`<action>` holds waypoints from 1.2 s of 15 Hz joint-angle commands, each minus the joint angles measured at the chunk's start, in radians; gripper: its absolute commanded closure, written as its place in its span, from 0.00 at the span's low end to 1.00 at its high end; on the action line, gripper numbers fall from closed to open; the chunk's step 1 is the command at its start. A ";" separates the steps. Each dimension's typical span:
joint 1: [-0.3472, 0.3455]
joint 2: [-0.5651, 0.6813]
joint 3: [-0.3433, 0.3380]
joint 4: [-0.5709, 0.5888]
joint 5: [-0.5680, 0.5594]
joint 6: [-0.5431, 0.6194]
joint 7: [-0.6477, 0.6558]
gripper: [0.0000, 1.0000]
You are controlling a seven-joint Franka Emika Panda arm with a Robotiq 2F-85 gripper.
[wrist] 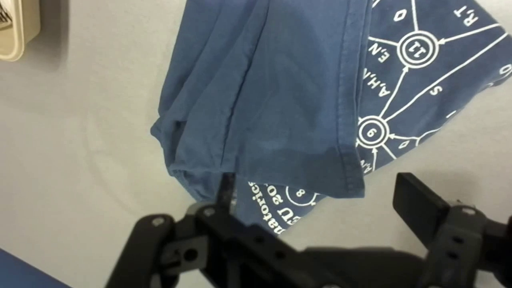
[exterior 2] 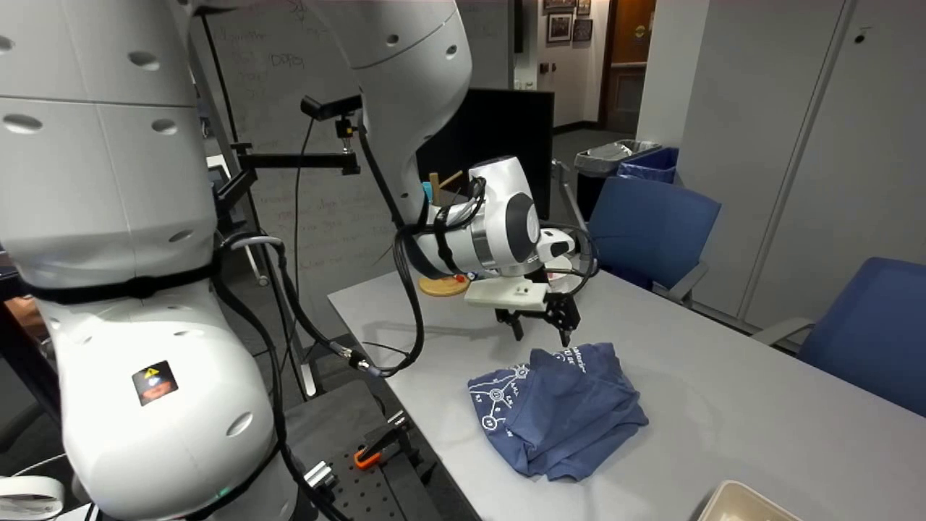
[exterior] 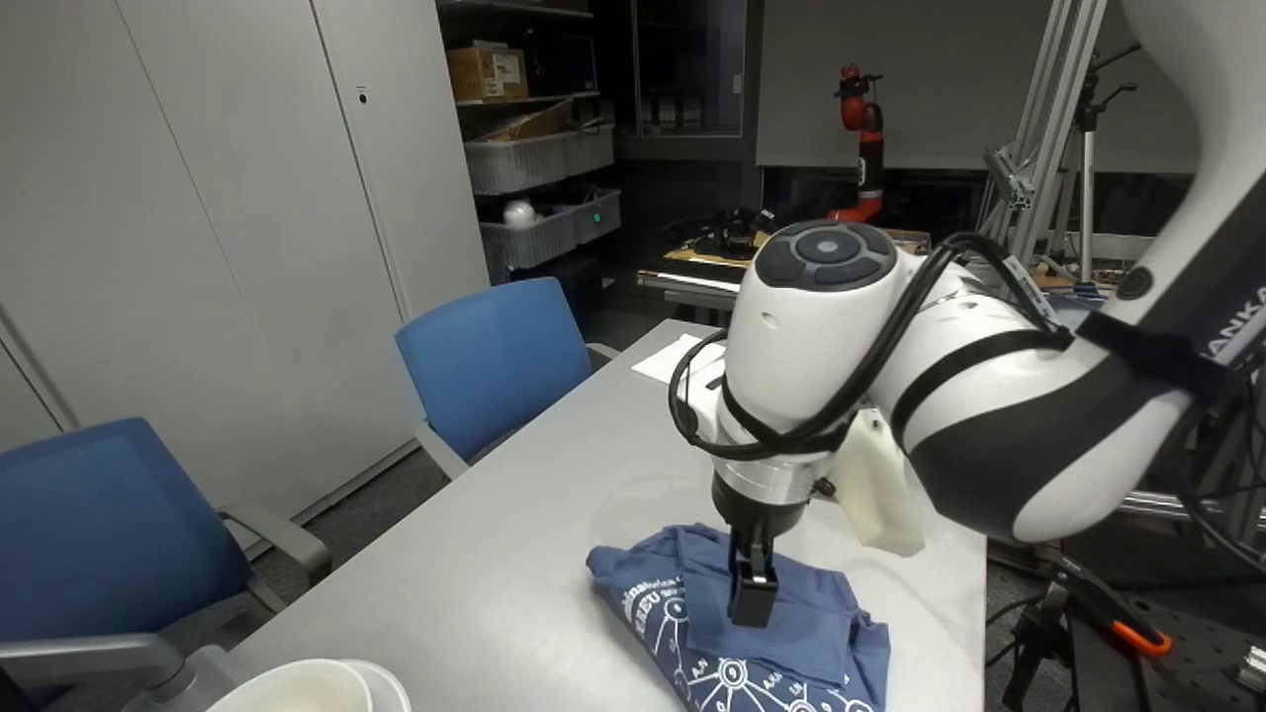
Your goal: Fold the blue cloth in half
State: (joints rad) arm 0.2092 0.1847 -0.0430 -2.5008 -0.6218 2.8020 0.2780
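Observation:
The blue cloth (exterior: 816,618) lies rumpled on the grey table, with a plain flap lying over part of its white-printed side. In an exterior view (exterior 2: 571,412) the printed part shows along its far and left edges. In the wrist view the cloth (wrist: 280,96) fills the upper middle, its flap corner pointing between the fingers. My gripper (exterior 2: 542,339) is open and empty, above the table near the cloth's far edge. In the wrist view (wrist: 318,182) one finger overlaps the cloth's edge and the other is over bare tabletop. It also shows in an exterior view (exterior: 752,608), side-on.
A beige bin (exterior 2: 745,503) stands near the table's front, also at the wrist view's corner (wrist: 18,36). White bowls (exterior: 297,687) stand at a table end. A round wooden board (exterior 2: 443,286) lies behind the arm. Blue chairs (exterior: 499,361) line one long side. White paper (exterior: 665,361) lies at the far end.

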 commanded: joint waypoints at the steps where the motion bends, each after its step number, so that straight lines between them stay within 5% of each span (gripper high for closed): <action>1: -0.038 0.106 0.017 0.065 0.078 0.049 -0.061 0.00; 13: -0.068 0.288 0.066 0.174 0.283 0.053 -0.302 0.00; 15: -0.065 0.307 0.066 0.192 0.294 0.050 -0.312 0.08; 16: -0.066 0.315 0.067 0.199 0.299 0.048 -0.319 0.22; 18: -0.065 0.326 0.064 0.212 0.299 0.045 -0.330 0.36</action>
State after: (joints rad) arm 0.1589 0.4791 0.0081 -2.3271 -0.3591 2.8536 0.0043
